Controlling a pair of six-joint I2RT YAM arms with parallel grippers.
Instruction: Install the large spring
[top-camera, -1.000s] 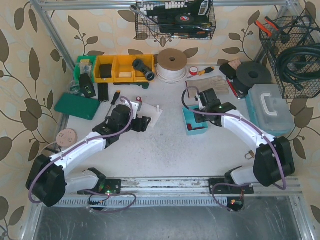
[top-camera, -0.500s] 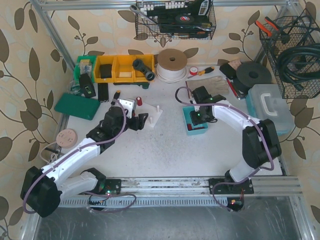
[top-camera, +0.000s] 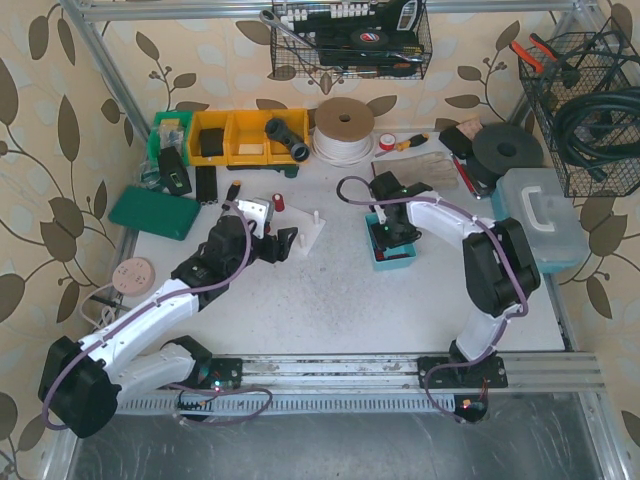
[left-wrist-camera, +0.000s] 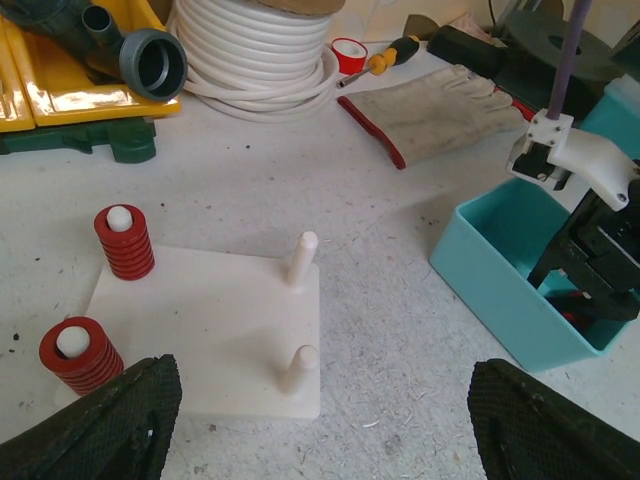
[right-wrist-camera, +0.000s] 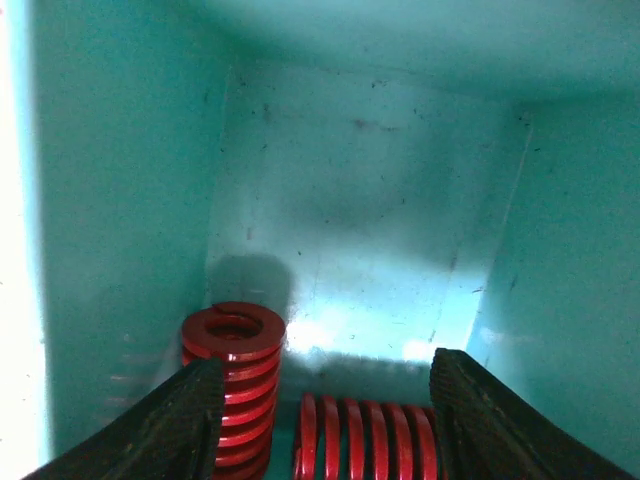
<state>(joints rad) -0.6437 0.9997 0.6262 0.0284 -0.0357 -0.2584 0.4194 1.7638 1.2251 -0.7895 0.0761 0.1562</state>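
Note:
A white peg board (left-wrist-camera: 210, 330) lies on the table, also in the top view (top-camera: 300, 232). Two of its pegs carry red springs (left-wrist-camera: 124, 243) (left-wrist-camera: 78, 355); two pegs (left-wrist-camera: 301, 255) (left-wrist-camera: 298, 368) are bare. My left gripper (left-wrist-camera: 325, 430) is open and empty, hovering by the board's near edge (top-camera: 275, 243). My right gripper (right-wrist-camera: 325, 420) is open and reaches down inside the teal bin (top-camera: 392, 256). One red spring (right-wrist-camera: 232, 385) stands upright by its left finger. Another red spring (right-wrist-camera: 365, 440) lies on its side between the fingers.
Yellow bins (top-camera: 235, 135), a white hose coil (top-camera: 343, 128), a work glove (left-wrist-camera: 440, 95), a screwdriver (top-camera: 403, 143) and a red tape roll (left-wrist-camera: 348, 53) lie behind the board. A green case (top-camera: 155, 212) is at left, a clear box (top-camera: 540, 215) at right.
My right arm lowered its gripper into the teal bin. My left arm rose a little.

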